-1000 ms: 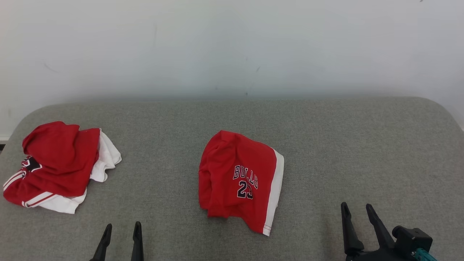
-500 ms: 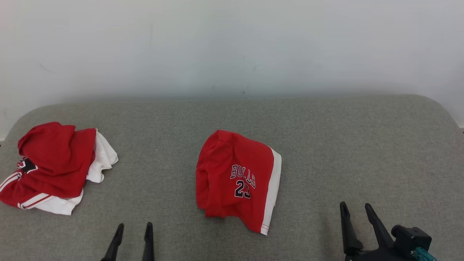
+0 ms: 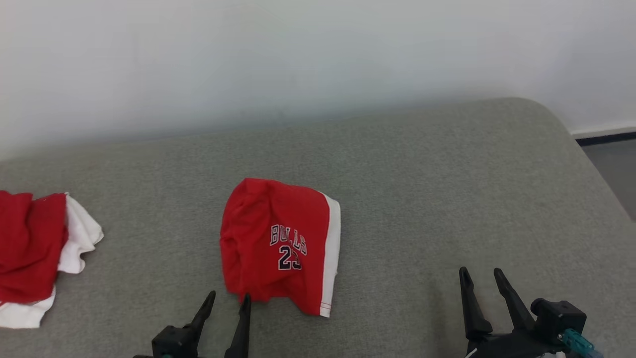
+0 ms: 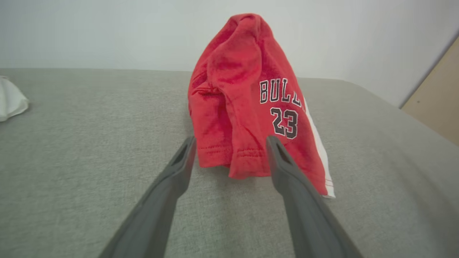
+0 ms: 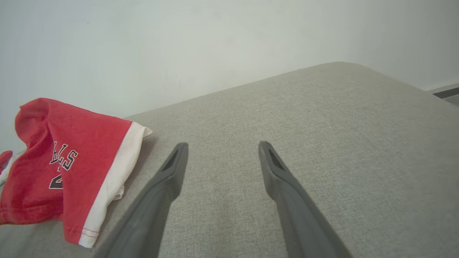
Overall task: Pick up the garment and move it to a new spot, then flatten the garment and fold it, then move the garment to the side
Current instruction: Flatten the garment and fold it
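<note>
Left arm: the left gripper (image 3: 229, 297) sits low at the bottom of the head view. Its fingers point up the view and lean slightly right. The jaws stand wide apart and nothing is clamped between them. The tips reach the near edge of the garment (image 3: 278, 243). In the left wrist view the left gripper (image 4: 231, 141) has one fingertip on each side of the garment's (image 4: 244, 93) near hem, with a folded corner of hem lying in the gap. Whether either tip touches the cloth cannot be told.

Right arm: the right gripper (image 3: 480, 273) is at the lower right of the head view, fingers pointing up and leaning left. Its jaws are also spread wide and empty. In the right wrist view the right gripper (image 5: 223, 145) hangs over bare upholstery, well apart from the garment (image 5: 71, 154), which lies off to that view's left.

Task item: the garment is red with a white side band and a dark "BULLS 23" print. It lies crumpled in a loose heap on the grey fabric surface (image 3: 422, 199), a little left of centre in the head view, with the white band on its right side.

Other items: a red-and-white pile (image 3: 30, 248) of cloth lies on the same surface at the far left, cut off by the frame edge and well apart from the garment. A pale wall (image 3: 298, 59) stands behind the surface.
</note>
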